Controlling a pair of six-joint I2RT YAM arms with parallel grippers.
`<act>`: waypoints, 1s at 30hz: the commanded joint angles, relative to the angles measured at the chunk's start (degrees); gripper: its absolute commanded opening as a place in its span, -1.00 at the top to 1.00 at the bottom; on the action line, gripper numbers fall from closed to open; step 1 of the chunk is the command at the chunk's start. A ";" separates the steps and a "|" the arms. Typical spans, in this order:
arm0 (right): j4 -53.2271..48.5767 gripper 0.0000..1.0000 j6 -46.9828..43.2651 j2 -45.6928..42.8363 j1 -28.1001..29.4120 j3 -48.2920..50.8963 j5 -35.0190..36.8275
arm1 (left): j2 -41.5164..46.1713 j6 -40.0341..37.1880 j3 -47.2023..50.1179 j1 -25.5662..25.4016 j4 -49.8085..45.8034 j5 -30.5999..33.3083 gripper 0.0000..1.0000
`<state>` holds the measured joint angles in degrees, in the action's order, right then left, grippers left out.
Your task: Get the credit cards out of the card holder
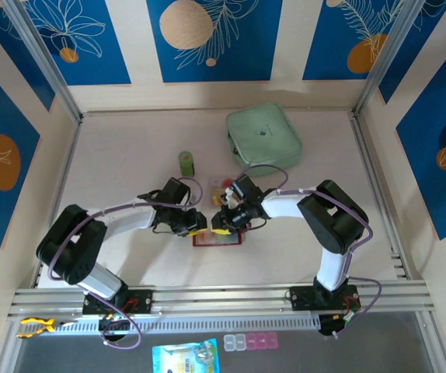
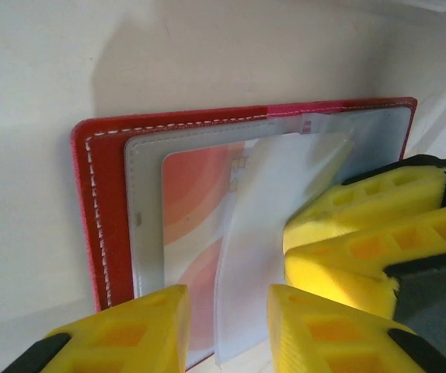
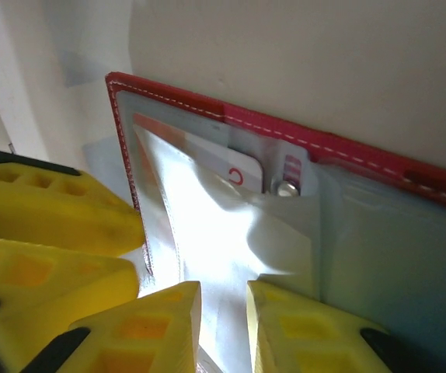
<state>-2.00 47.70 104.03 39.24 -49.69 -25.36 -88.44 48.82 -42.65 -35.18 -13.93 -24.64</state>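
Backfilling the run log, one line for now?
card holder open flat | credit card in sleeve | left tool open over holder | right tool at lifted sleeve

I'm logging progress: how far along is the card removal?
Done: the card holder lies open, and what looks like a removed card lies beyond it. In hand: the left gripper and right gripper straddle its clear sleeves. Left: an orange card sits inside a sleeve.

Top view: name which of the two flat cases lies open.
The red holder, between the left pincer and the right pincer, its clear sleeves bared. The larger green pouch at the far side lies closed.
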 commanded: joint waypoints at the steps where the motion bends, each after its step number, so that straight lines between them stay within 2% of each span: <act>1: -1.00 0.52 0.56 0.20 -0.77 2.48 -0.27 | -1.41 1.06 -1.64 -0.66 1.01 -1.25 0.36; 16: 0.37 0.51 0.09 -0.03 -1.03 3.11 -2.36 | -3.80 2.48 -2.61 -1.72 4.26 -3.12 0.46; 22: 1.04 0.41 -0.32 -4.38 -0.95 3.11 -2.36 | -2.53 2.34 -3.31 -1.74 3.68 -3.04 0.46; 30: -3.71 0.37 -1.45 -11.58 -1.48 2.91 1.99 | -1.21 2.25 -4.76 -2.04 2.55 -3.06 0.46</act>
<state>-2.94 47.37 95.46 38.09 -46.81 -24.29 -91.22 50.74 -45.71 -36.53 -10.74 -27.00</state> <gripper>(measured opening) 0.314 0.269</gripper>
